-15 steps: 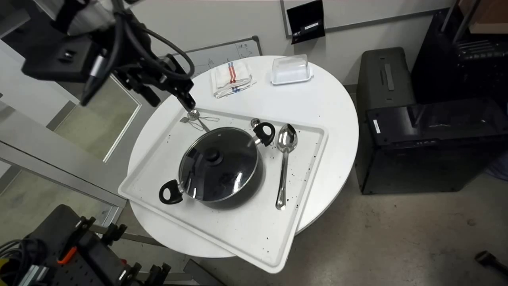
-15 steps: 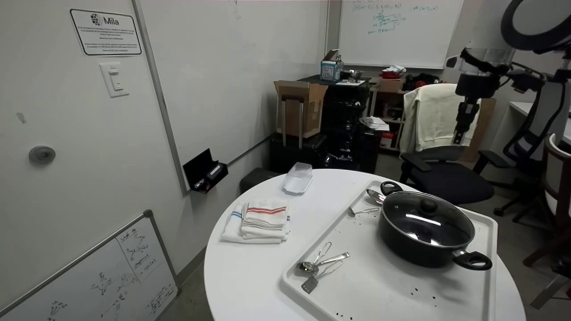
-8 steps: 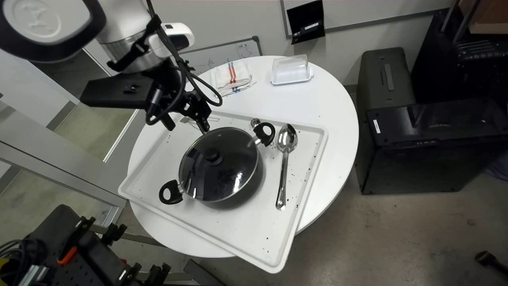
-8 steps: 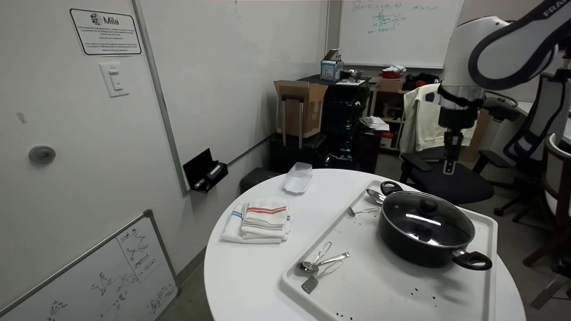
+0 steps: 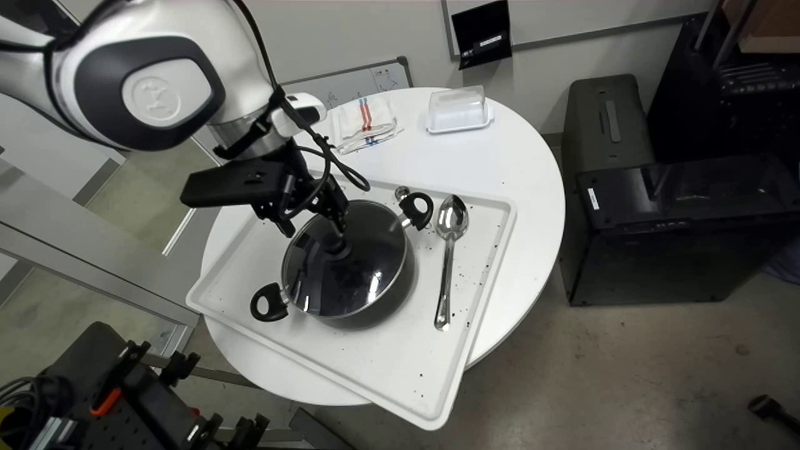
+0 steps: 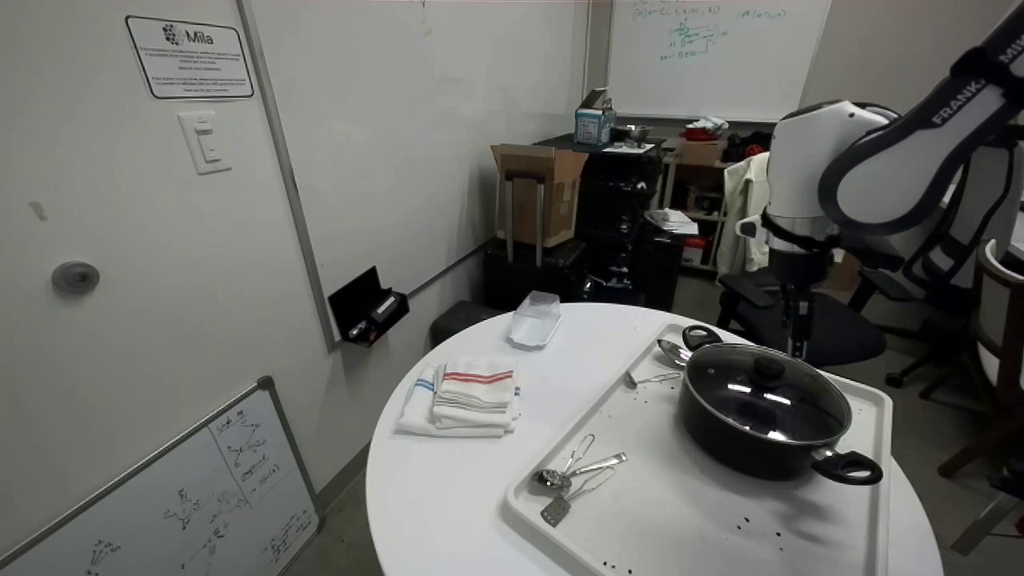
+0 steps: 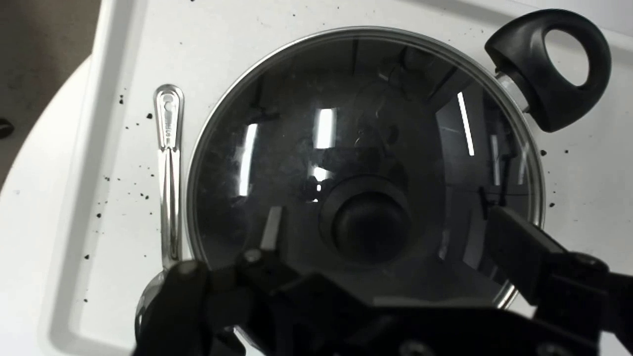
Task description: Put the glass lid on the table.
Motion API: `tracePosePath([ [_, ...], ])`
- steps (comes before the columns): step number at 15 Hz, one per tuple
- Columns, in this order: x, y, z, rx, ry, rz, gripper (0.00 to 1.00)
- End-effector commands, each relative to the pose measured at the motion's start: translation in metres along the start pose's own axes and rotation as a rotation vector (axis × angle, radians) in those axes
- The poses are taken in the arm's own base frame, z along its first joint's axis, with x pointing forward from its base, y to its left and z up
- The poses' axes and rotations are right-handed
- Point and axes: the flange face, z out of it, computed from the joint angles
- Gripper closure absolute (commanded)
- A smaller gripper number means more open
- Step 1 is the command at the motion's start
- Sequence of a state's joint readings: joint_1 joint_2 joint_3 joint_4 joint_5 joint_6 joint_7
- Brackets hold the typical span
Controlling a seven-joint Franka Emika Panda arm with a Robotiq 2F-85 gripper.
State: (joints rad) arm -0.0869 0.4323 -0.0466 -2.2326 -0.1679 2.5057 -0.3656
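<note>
The glass lid [image 5: 350, 287] lies on the black two-handled pan [image 6: 740, 460], its dark knob [image 7: 371, 227] facing up. The lid also shows in an exterior view [image 6: 744, 404] and fills much of the wrist view [image 7: 316, 89]. The pan stands on a white tray on the round white table [image 5: 531, 181]. My gripper [image 7: 385, 211] is open and empty, its fingers spread on either side of the knob in the wrist view. In an exterior view the gripper [image 5: 314, 231] is above the lid near the knob. Whether it touches the lid cannot be told.
The white tray [image 5: 387, 375] carries a large metal spoon [image 5: 445, 269] beside the pan and small metal utensils [image 6: 572, 476]. Folded towels [image 5: 365, 122] and a white dish with a clear cover [image 5: 459, 112] stand on the table beyond the tray. The pan handles [image 5: 417, 209] stick out.
The arm has come down and across to the pan in both exterior views, bringing the open gripper over the lid. The lid, pan and tray have not moved.
</note>
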Motion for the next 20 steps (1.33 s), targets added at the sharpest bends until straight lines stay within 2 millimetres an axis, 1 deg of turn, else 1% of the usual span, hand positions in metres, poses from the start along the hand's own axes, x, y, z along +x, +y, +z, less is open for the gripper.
tracePosePath([
  [1,0.012,-0.003,0.023,-0.043,0.008,-0.022,0.00],
  [5,0.016,-0.006,0.040,-0.052,0.043,-0.031,0.00],
  [8,0.018,-0.006,0.046,-0.052,0.068,-0.033,0.00],
  [9,0.019,-0.006,0.046,-0.053,0.075,-0.034,0.10],
  [10,0.019,-0.006,0.046,-0.055,0.082,-0.036,0.26],
  [13,0.019,-0.006,0.044,-0.059,0.096,-0.036,0.47],
  [15,0.019,-0.006,0.043,-0.061,0.103,-0.037,0.62],
  [16,0.019,-0.006,0.042,-0.061,0.104,-0.039,0.71],
  [17,0.019,-0.006,0.042,-0.060,0.104,-0.038,0.75],
  [20,0.017,-0.005,0.039,-0.060,0.101,-0.038,0.75],
])
